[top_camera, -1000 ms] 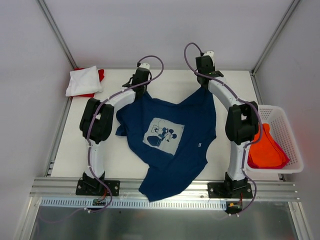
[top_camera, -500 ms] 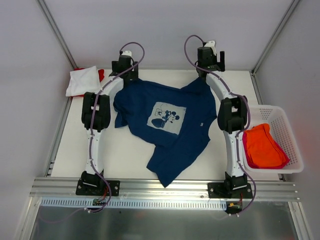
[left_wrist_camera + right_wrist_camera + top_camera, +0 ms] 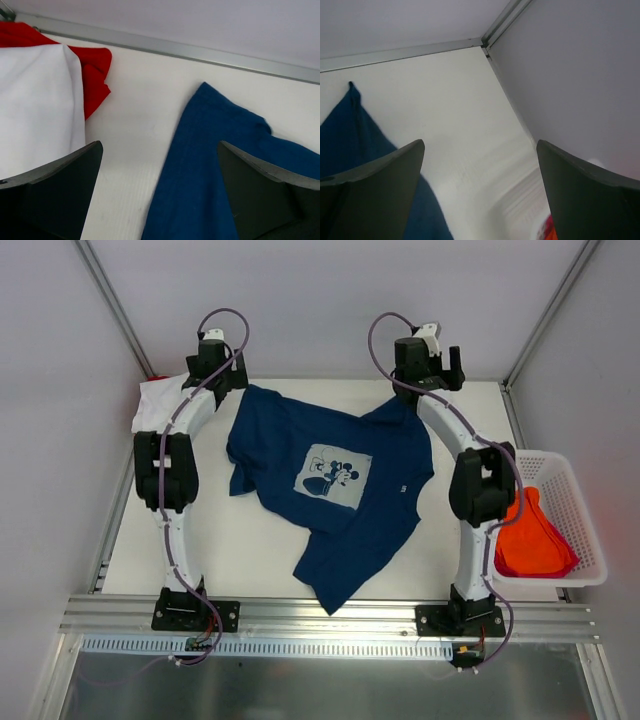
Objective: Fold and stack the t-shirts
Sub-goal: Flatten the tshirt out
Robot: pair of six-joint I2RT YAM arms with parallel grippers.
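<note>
Navy t-shirt lies face up across the middle of the table, chest print showing. It sits skewed: its near end narrows to a bunched point close to the near edge, so it probably needs more flattening before any fold. At mid-depth on the right, the basket holds an orange t-shirt, apparently waiting its turn. Farther back, the navy shirt's two far corners rest loose on the tabletop. Above the far-left corner hovers the left gripper, jaws spread wide and empty. Just beyond the far-right corner the right gripper is likewise spread, holding nothing. This layout suggests a spread for folding. At the far left, a folded white t-shirt overlies a red t-shirt, forming the stack the navy shirt should join.
</note>
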